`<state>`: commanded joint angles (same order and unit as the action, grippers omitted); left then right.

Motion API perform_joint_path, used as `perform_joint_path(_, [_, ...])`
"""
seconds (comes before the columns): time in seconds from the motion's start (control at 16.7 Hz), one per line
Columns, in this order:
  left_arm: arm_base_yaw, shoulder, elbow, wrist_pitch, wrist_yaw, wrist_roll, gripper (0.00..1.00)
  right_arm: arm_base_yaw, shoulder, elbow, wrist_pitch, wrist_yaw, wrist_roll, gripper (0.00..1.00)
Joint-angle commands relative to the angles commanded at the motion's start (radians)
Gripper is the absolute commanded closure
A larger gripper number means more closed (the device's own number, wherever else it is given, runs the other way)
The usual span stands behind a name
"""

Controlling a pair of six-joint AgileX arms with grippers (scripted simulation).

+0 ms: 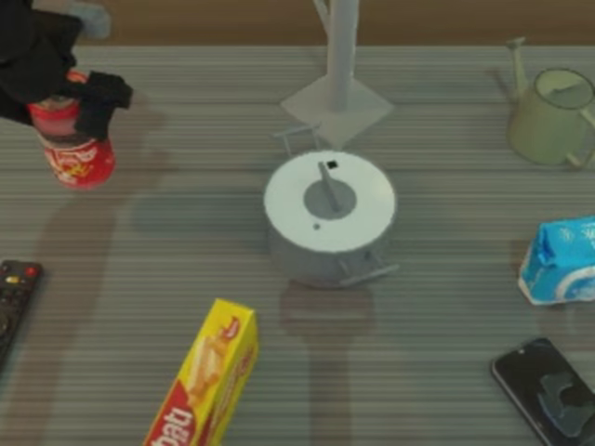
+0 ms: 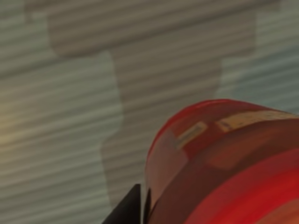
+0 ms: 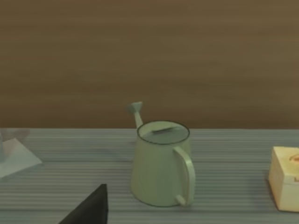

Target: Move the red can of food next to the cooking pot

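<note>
Open striped table (image 1: 167,232) between the red can of food (image 1: 74,149), held at ten o'clock by the left gripper (image 1: 70,98), and the cooking pot (image 1: 330,218) at centre: nothing standing on that stretch. Around the pot, blocked at twelve o'clock by a grey stand (image 1: 337,93) just beside the rim, narrowed at seven o'clock by the yellow-and-red box (image 1: 209,381); free at nine o'clock and three o'clock. Farther out, a remote (image 1: 14,297) at nine o'clock, a pale green watering can (image 1: 553,116) at two o'clock, a blue-and-white carton (image 1: 562,260) at three o'clock, a black phone (image 1: 548,390) at five o'clock, all well apart from the pot.
</note>
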<state>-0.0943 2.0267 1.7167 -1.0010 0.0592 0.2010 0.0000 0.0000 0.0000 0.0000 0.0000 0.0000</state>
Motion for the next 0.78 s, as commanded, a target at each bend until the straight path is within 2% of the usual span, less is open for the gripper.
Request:
perform_joint_path(0.42, [-0.185,-0.087,-0.239,0.160,-0.118,-0.411,1.00,0.000,0.000,0.000,0.000,0.000,0.000,0.00])
perform_joint_path(0.6, [-0.227,-0.112,-0.289,0.201,-0.146,-0.495,1.00,0.000,0.000,0.000,0.000,0.000,0.000,0.00])
perform_joint_path(0.78, [-0.231,-0.115,-0.293,0.205,-0.149,-0.503,1.00,0.000,0.000,0.000,0.000,0.000,0.000,0.00])
